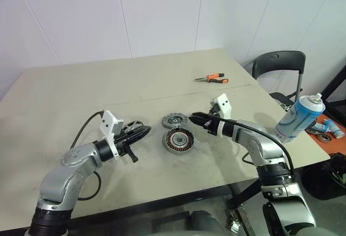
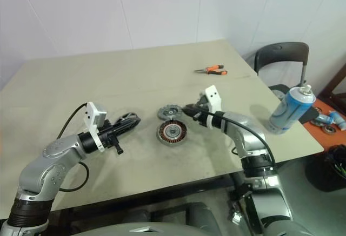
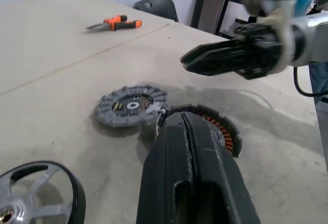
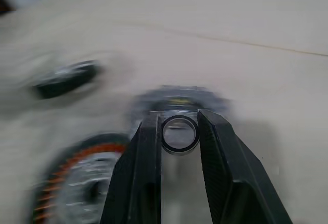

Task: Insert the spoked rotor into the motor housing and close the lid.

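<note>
Two fingers of my right gripper (image 4: 179, 126) pinch a small metal ring (image 4: 179, 133), visible from the right wrist, above the lid (image 1: 174, 120). Left fingers (image 3: 192, 147) closed, empty. Motor housing (image 1: 179, 140) sits just before the lid on the worktop (image 1: 162, 79). Left wrist view shows the spoked rotor (image 3: 38, 193) lying flat near my left fingers.
</note>
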